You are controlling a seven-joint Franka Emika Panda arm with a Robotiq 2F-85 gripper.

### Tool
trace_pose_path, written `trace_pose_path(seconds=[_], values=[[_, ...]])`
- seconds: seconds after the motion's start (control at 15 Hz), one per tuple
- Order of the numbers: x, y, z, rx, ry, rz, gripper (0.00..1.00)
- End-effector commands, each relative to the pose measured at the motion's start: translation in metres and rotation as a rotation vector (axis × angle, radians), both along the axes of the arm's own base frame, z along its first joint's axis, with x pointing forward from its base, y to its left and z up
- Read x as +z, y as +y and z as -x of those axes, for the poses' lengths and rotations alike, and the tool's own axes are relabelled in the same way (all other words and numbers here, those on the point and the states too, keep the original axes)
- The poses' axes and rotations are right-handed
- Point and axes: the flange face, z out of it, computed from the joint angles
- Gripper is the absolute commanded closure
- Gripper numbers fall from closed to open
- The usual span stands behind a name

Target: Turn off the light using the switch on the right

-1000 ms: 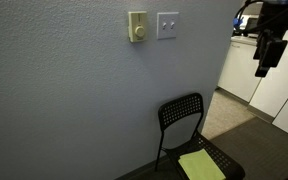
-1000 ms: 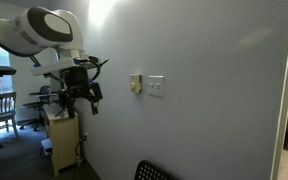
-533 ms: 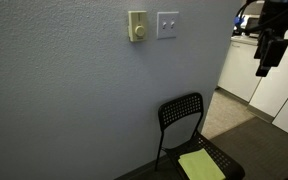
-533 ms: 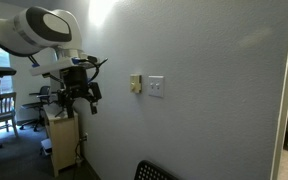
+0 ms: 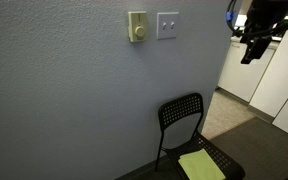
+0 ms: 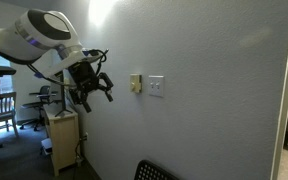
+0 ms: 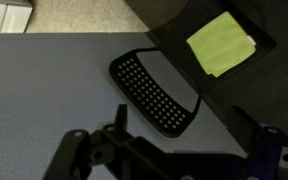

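wall carried both plates | arm was extended beside wall, probably to line up a press | chair stood below plates, likely out of the way | gripper hung off wall near plate height, jaws fully open | switch untouched, high on wall, just beside knob plate

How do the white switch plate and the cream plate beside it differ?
The switch is white, the cream plate yellowish. The switch is wider and nearly square, the cream plate narrower. The switch bears two small toggles, the cream plate a round knob. Both sit level on one wall.
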Motion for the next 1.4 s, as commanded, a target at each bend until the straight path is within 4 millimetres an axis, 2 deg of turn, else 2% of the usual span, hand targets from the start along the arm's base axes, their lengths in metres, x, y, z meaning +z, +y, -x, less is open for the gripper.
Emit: trace_pose_path(seconds=[0.0,0.27,0.6,0.8,0.87,0.93,1.13,1.33], values=[[0.007,0.003,-0.032,0.154,-0.104,0.09,0.0],[0.019,-0.002,-0.073,0.297,-0.2,0.135,0.0],[0.038,-0.019,-0.127,0.346,-0.239,0.139,0.0],[0.046,-0.017,-0.154,0.383,-0.233,0.123,0.0],[0.048,-0.015,-0.158,0.391,-0.218,0.119,0.0],[0.044,-0.016,-0.139,0.359,-0.232,0.127,0.0],[0.046,-0.013,-0.152,0.375,-0.228,0.119,0.0],[0.035,-0.01,-0.146,0.395,-0.214,0.143,0.0]])
